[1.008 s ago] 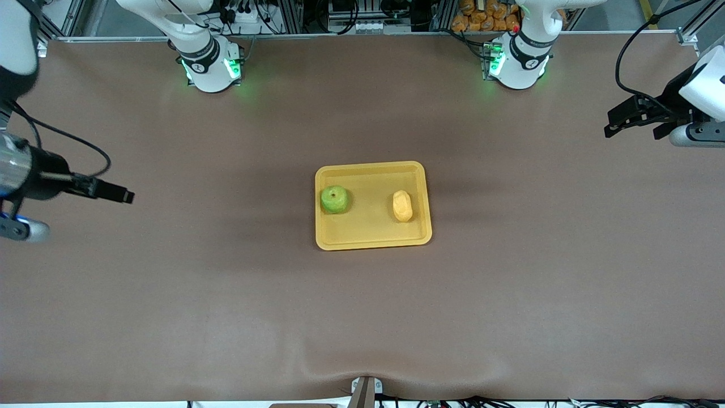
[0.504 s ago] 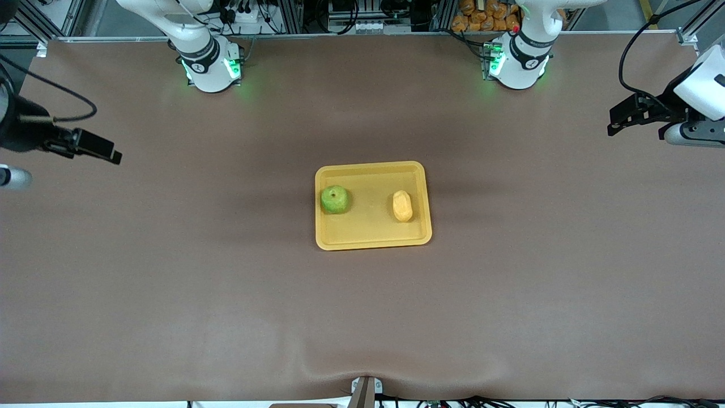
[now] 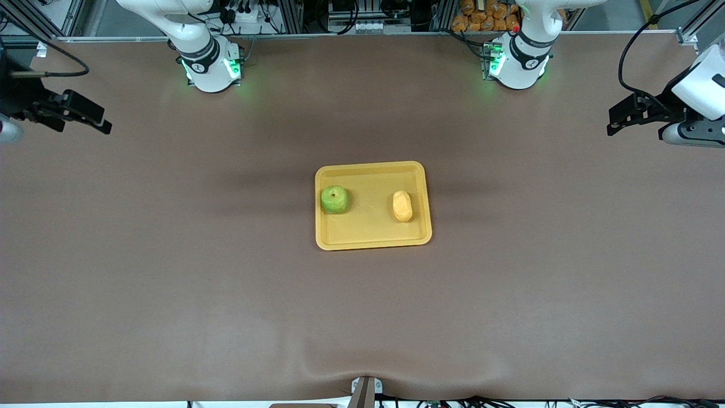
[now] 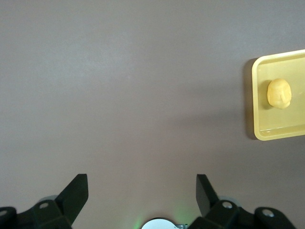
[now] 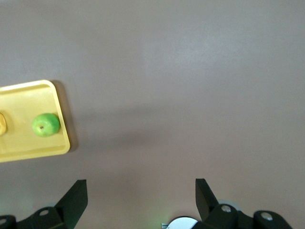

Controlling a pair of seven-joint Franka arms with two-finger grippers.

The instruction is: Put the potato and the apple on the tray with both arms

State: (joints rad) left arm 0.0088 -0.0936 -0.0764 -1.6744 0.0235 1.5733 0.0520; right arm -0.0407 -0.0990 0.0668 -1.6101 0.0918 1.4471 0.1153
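Note:
The yellow-orange tray (image 3: pixel 371 238) lies mid-table. On it rest the green apple (image 3: pixel 335 199), toward the right arm's end, and the oblong potato (image 3: pixel 402 205), toward the left arm's end. The left wrist view shows the potato (image 4: pixel 279 93) and part of the tray (image 4: pixel 253 105); the right wrist view shows the apple (image 5: pixel 45 124) on the tray (image 5: pixel 28 150). My left gripper (image 3: pixel 614 123) hovers open and empty high over the left arm's end of the table. My right gripper (image 3: pixel 96 119) hangs open and empty over the right arm's end. Both are well away from the tray.
Brown cloth covers the whole table. The two arm bases (image 3: pixel 210 68) (image 3: pixel 518 65) stand along the table's edge farthest from the front camera. A small bracket (image 3: pixel 365 391) sits at the nearest edge.
My right gripper has swung away from the front camera toward its base's edge of the table. The left gripper has shifted only slightly. Apple and potato have stayed put on the tray.

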